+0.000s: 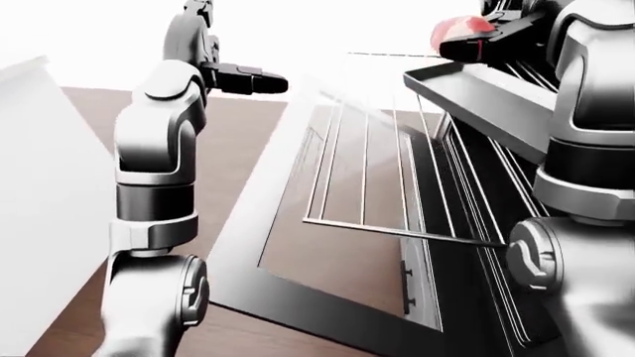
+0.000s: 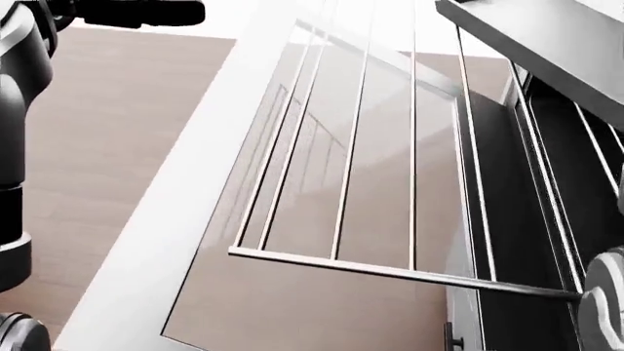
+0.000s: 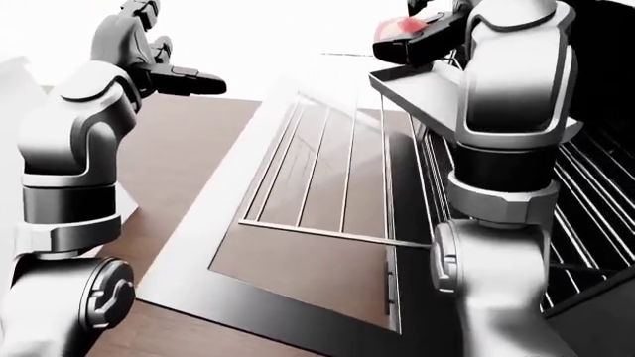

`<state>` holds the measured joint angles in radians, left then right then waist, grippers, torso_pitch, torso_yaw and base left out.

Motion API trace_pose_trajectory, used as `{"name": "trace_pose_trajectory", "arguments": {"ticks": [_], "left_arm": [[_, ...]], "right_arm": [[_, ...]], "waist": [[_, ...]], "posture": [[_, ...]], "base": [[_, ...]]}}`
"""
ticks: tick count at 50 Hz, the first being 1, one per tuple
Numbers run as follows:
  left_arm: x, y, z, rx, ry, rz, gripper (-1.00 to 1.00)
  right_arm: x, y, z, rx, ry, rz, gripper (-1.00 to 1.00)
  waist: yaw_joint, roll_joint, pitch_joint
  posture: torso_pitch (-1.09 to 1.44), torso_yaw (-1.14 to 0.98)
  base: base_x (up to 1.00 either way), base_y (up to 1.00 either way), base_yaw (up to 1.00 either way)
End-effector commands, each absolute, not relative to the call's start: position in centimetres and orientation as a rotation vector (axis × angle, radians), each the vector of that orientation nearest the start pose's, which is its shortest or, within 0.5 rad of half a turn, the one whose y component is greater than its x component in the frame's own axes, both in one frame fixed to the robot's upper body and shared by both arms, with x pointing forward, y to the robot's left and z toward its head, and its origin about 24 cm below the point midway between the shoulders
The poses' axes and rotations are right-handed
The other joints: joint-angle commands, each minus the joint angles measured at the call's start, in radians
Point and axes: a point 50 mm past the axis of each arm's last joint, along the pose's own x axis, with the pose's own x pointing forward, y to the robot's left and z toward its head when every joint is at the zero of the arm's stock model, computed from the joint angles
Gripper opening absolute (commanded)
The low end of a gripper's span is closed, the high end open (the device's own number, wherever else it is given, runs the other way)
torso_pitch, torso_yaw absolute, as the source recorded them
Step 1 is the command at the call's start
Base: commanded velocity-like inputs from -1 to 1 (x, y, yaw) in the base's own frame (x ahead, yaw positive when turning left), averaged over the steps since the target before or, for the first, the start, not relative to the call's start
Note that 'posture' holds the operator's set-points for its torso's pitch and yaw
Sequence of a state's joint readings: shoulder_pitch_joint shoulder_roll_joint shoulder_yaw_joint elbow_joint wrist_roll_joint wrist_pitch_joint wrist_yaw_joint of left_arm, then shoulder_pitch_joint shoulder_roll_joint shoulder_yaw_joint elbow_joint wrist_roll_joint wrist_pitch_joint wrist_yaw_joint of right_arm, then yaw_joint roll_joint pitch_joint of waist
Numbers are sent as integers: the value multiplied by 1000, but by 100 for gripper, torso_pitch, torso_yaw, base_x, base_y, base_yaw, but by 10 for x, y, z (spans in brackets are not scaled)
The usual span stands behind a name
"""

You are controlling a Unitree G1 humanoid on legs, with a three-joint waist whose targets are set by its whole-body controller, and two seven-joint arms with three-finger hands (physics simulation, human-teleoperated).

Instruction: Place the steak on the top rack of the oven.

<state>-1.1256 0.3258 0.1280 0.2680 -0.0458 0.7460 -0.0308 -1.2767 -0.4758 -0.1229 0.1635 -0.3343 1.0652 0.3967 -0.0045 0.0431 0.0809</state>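
Steak (image 1: 459, 30), red and pale at its edge, sits high in the left-eye view near the top right, gripped in the dark fingers of the robot's right hand (image 1: 486, 41), which closes round it above a grey tray. In the right-eye view the same meat shows as a red patch at the top, just left of the right arm's grey upper segment.

Below it a wire rack (image 2: 380, 183) stands pulled out of the oven, its thin bars running up the head view and ending in a cross bar near the bottom. The rack hangs over the oven door (image 1: 288, 245), which lies folded down and flat, its glass pane framed in pale metal with a dark lower edge. More wire racks show as pale lines inside the oven cavity at the right of both eye views.

The left hand (image 1: 248, 78) is held out over the floor at the upper left of the left-eye view, well apart from the door and touching nothing; whether its dark fingers are spread or closed cannot be told. Brown wood-plank floor (image 2: 117, 161) fills the left of the head view. A white panel (image 1: 35, 186) stands at the left edge of the left-eye view, and the background beyond is washed out to white.
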Motion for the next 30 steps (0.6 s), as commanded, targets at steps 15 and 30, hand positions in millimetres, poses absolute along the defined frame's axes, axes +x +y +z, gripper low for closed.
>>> {"name": "trace_pose_trajectory", "arguments": {"ticks": [15,30], "left_arm": [[377,168,310,157,-192,41,100],[377,170,308,152,-189,45,100]], "right_arm": [[355,-216,382,-397,-113,-157,-100],[366,-225,391,-425,-95,-190,-100]], "waist": [[12,-91,-45],[-8,32,-75]], "posture": [[0,0],[0,0]], "base": [[0,-4,0],[0,-36,0]]}}
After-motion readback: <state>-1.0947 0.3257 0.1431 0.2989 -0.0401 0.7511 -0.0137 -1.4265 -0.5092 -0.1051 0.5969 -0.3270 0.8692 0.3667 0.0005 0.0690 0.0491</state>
